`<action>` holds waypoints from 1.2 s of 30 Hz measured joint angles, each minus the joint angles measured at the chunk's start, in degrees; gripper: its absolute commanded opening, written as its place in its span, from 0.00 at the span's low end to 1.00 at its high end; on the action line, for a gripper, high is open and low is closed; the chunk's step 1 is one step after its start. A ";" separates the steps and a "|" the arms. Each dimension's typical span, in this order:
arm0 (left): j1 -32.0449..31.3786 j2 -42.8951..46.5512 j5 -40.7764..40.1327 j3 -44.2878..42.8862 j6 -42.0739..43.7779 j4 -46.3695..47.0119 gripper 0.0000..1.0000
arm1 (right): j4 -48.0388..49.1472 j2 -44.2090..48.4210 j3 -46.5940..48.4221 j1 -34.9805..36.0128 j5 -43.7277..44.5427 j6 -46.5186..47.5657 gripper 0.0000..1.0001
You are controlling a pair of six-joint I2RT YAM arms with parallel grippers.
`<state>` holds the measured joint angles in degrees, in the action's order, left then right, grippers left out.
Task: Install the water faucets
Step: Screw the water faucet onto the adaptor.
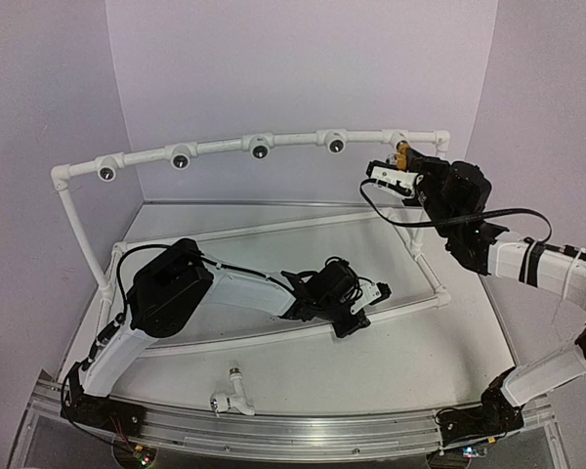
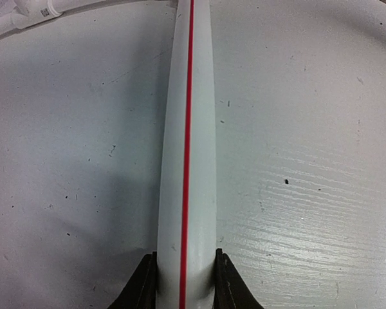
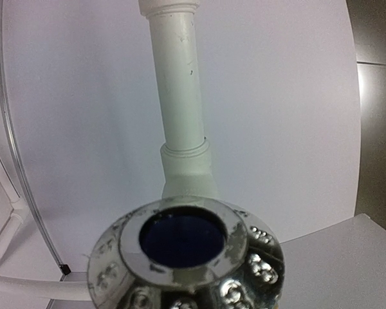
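Right gripper is sitting up at the far right corner of the table, jaws closed on the yellow-orange faucet. The faucet's long axis is running from the fingers up toward the top bar of the pipe frame, and its free end is pointing at the rightmost socket. Spout and handle are too small to tell apart. The right wrist view is showing the held faucet close up, a chrome ring with a dark centre; its own fingers are out of frame.

Left gripper is sitting low near the table's middle, jaws clamped on the frame's low front rail, white with a red stripe. Both fingers are pressing on its sides.

White faucet is lying loose on the table by the near edge, left of centre. Its long axis is running roughly along that edge, with a short stub pointing away toward the frame, well apart from both grippers.
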<state>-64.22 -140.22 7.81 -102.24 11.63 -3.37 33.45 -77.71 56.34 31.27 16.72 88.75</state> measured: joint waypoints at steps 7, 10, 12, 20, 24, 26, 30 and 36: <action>0.15 0.00 -0.34 0.00 0.14 0.10 0.00 | 0.13 -0.89 0.78 0.08 0.43 -2.57 0.00; 0.17 0.00 -0.43 0.00 0.21 0.15 0.00 | 0.09 -1.07 1.05 0.22 0.81 -3.81 0.00; 0.17 0.00 -0.46 0.02 0.28 0.22 0.00 | 0.04 -1.09 1.09 0.28 1.01 -4.90 0.00; 0.17 -0.01 -0.49 0.02 0.39 0.29 0.00 | 0.04 -1.09 1.11 0.28 1.19 -9.20 0.00; 0.15 -0.06 -0.54 0.02 0.42 0.32 0.00 | 0.07 -1.09 1.11 0.28 1.19 -11.19 0.00; 0.15 -0.07 -0.56 0.02 0.45 0.35 0.00 | 0.07 -1.09 1.11 0.26 1.22 -12.28 0.00; 0.12 -0.09 -0.69 0.02 0.55 0.39 0.00 | 0.09 -1.09 1.11 0.22 1.26 -14.83 0.00; 0.02 -0.23 -0.96 -0.14 0.73 0.34 0.00 | 0.13 -1.09 1.11 0.09 1.30 -19.32 0.00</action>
<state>-64.20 -140.46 6.84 -102.37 12.35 -3.03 33.58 -78.81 57.45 31.36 18.02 69.43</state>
